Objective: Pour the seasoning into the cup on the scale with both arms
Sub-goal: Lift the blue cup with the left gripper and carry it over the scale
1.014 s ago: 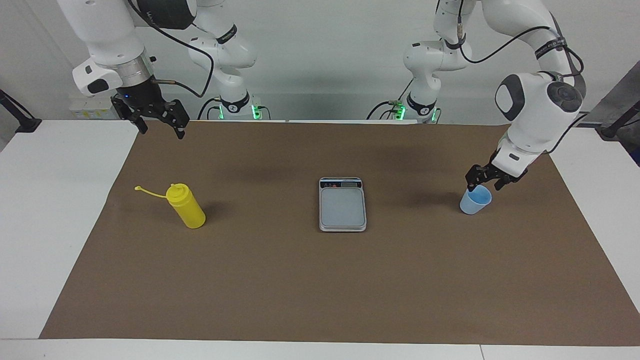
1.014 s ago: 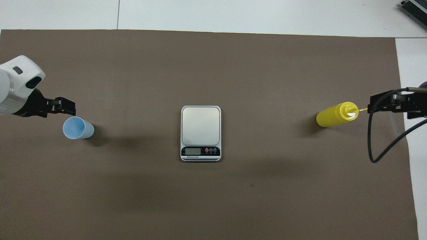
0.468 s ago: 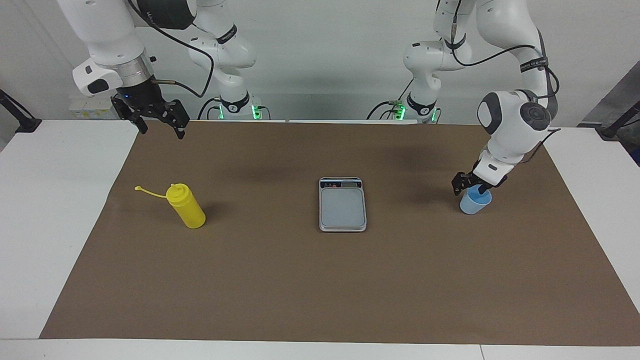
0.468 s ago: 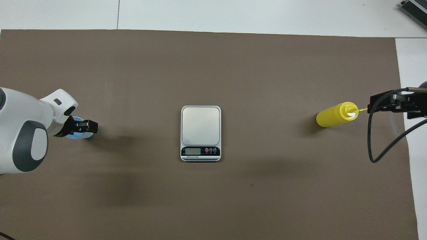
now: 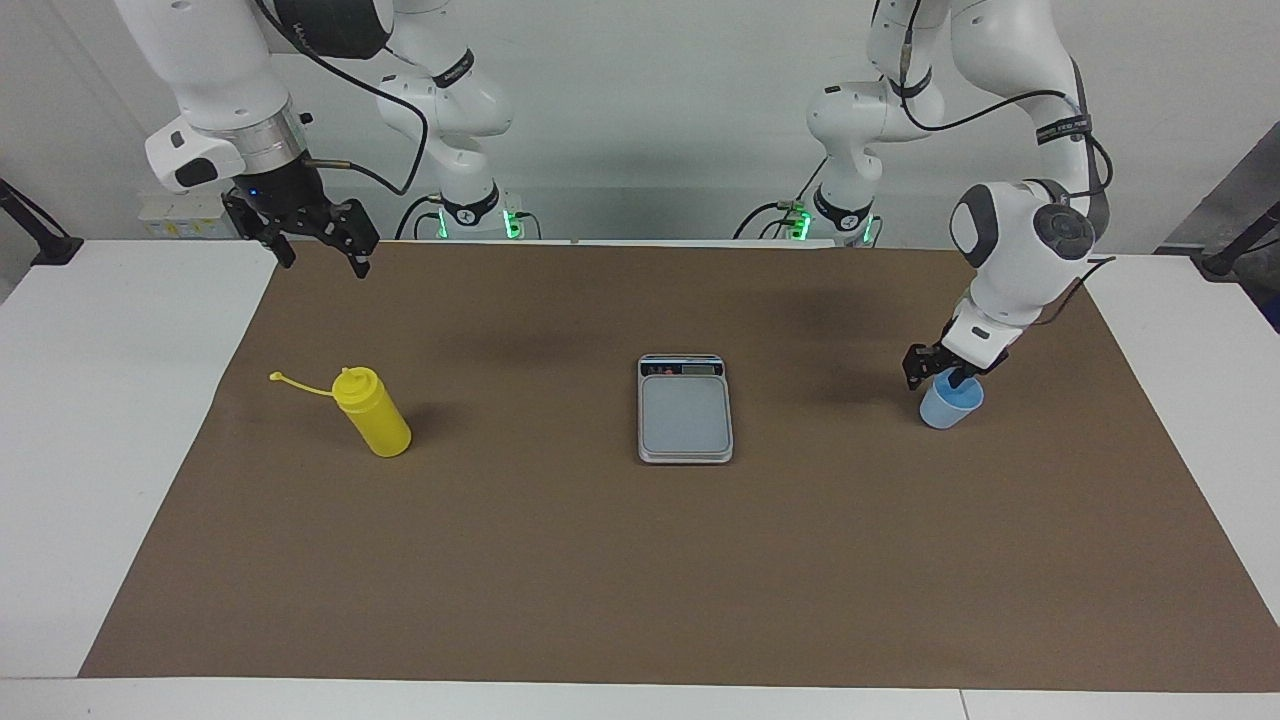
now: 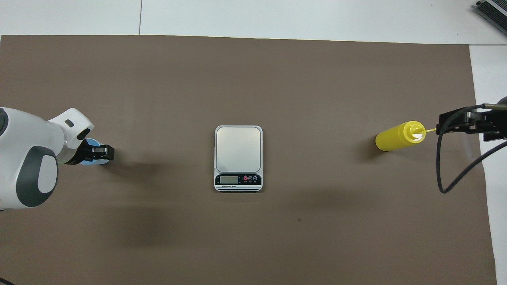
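Your left pincer point(image 5: 938, 375) is closing on the rim of the tapered pale-blue plastic cup point(image 5: 950, 404) on the matte brown mat point(image 5: 640, 560). Your right pincer point(image 5: 318, 247) waits wide. The smooth yellow bottle point(image 5: 372, 412) and flat silver scale point(image 5: 685, 408) stand apart; its labels are unreadable.

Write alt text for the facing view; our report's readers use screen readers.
The left arm's claw is down on the rim of a light blue cup at its end of a brown mat. A silver scale sits mid-mat, bare. The right claw waits raised, open, with the yellow squeeze bottle untouched.
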